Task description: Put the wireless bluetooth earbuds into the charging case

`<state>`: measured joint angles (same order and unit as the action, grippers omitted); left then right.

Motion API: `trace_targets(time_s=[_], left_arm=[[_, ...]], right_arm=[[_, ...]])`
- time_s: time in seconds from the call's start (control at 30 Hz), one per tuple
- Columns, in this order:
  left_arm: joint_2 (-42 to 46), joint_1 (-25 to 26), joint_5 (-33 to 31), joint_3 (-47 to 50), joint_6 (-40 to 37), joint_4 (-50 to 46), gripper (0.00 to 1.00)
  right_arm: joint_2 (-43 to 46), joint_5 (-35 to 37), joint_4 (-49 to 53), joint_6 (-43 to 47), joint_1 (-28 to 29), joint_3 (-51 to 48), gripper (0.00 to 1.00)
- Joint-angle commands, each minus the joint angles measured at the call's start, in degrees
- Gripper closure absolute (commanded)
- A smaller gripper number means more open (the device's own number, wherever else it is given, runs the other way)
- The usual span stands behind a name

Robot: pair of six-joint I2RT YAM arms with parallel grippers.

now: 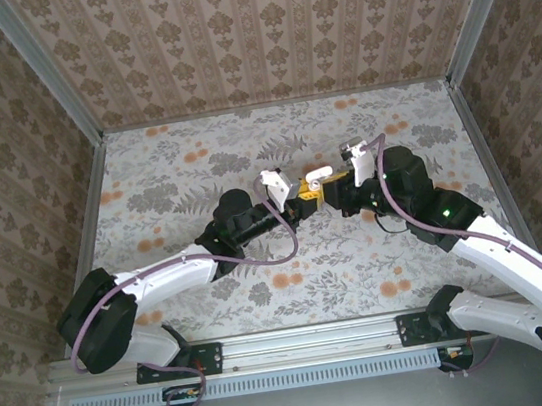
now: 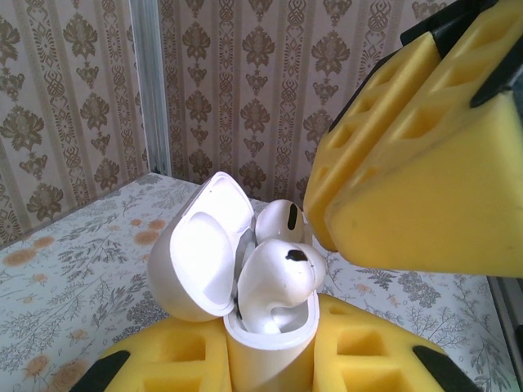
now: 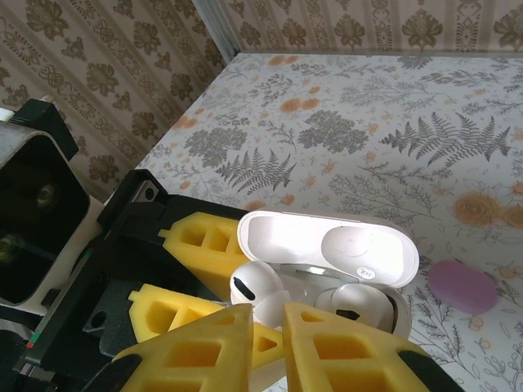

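Observation:
My left gripper point(image 2: 270, 359) is shut on a white charging case point(image 2: 270, 347), held upright between its yellow pads with the lid point(image 2: 200, 249) swung open. One white earbud point(image 2: 278, 278) sits in the near socket of the case. A second white earbud point(image 3: 265, 286) is at the other socket, with my right gripper point(image 3: 268, 327), which is slightly open, near it. That same bud point(image 2: 282, 220) shows just beside the right gripper's yellow fingers point(image 2: 425, 163). From above, both grippers meet over the table's middle, left gripper point(image 1: 303, 200), right gripper point(image 1: 335, 194), with the case lid point(image 1: 318, 174) between them.
A pink rounded object point(image 3: 462, 286) lies on the flower-print table point(image 3: 392, 139) just past the case. Patterned walls point(image 1: 257, 33) close in the table at the back and both sides.

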<state>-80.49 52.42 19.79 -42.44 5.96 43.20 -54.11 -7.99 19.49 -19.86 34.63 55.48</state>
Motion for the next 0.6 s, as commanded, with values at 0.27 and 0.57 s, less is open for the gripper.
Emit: trace_targets(time_s=[0.27,0.57], left_arm=[[1.7,0.0,1.8,-1.7,-1.5,0.6,0.84],[1.8,0.0,1.9,-1.9,-1.9,0.4,0.84]], right_arm=[[-2.4,0.7,2.1,0.6,-0.3,3.5,0.83],[-4.2,1.2,6.8,7.8,-0.3,5.4,0.83]])
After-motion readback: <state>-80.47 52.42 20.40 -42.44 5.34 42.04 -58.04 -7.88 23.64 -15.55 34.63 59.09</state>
